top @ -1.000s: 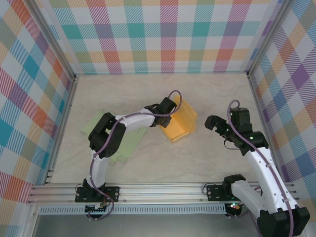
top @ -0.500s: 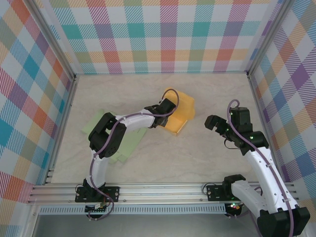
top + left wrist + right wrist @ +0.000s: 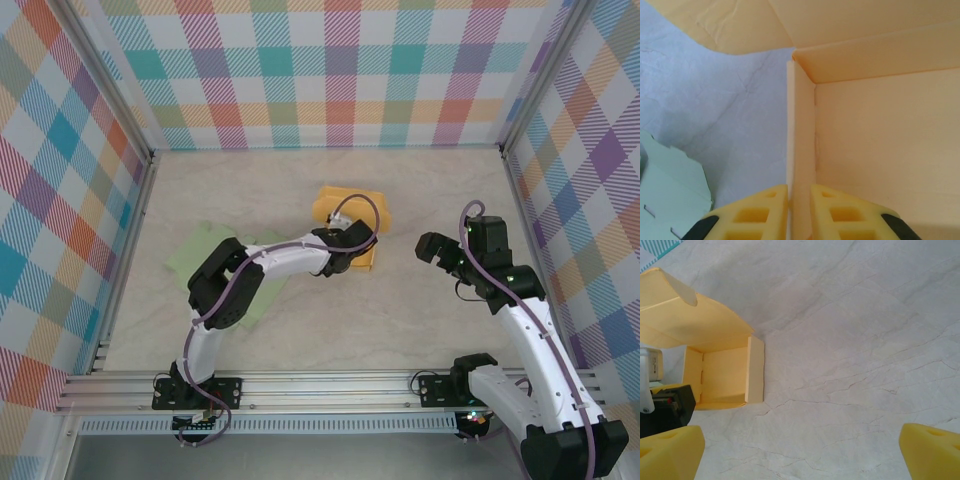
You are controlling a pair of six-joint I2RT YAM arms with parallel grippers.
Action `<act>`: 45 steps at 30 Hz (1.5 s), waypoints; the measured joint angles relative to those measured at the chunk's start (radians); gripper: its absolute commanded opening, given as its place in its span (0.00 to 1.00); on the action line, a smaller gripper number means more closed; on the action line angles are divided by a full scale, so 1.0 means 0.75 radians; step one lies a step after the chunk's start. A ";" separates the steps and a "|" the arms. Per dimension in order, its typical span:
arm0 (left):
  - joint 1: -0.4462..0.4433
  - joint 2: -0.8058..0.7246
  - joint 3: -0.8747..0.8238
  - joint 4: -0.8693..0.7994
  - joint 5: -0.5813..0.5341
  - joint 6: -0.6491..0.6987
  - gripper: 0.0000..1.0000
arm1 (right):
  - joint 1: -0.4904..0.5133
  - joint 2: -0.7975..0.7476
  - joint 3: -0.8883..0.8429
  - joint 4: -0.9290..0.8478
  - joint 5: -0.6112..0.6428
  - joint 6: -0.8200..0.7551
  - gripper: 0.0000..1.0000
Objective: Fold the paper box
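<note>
Yep, L gripper (image 3: 799,202) pinches paper box (image 3: 880,150) wall.

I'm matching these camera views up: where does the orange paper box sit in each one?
Top external: paper box just above mid-frame.
Left wrist: its inside corner, across the top and right.
Right wrist: at the left edge, open side facing the camera.
Shared landmark: left pincer clamped on one box wall.
</note>
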 measured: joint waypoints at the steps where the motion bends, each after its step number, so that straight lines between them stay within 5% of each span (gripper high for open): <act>1: -0.008 0.000 0.000 -0.010 0.001 -0.019 0.23 | 0.000 0.002 0.000 0.004 -0.002 -0.010 1.00; 11: -0.031 -0.163 -0.029 -0.050 0.024 -0.116 0.42 | 0.000 0.040 0.008 0.040 -0.043 -0.089 1.00; 17: -0.007 -0.423 -0.102 0.056 0.057 -0.016 0.87 | -0.001 0.128 0.011 0.074 -0.058 -0.109 1.00; 23: 0.204 -0.570 -0.215 0.275 0.289 0.205 0.87 | -0.001 0.243 0.051 0.160 -0.109 -0.162 0.96; 30: 0.475 -0.454 -0.245 0.464 0.655 0.400 0.82 | -0.001 0.459 0.151 0.302 -0.258 -0.238 0.83; 36: 0.509 -0.347 -0.229 0.505 0.855 0.526 0.69 | 0.000 0.647 0.228 0.393 -0.360 -0.315 0.75; 45: 0.518 -0.215 -0.122 0.501 0.911 0.592 0.59 | 0.000 0.864 0.341 0.455 -0.430 -0.367 0.65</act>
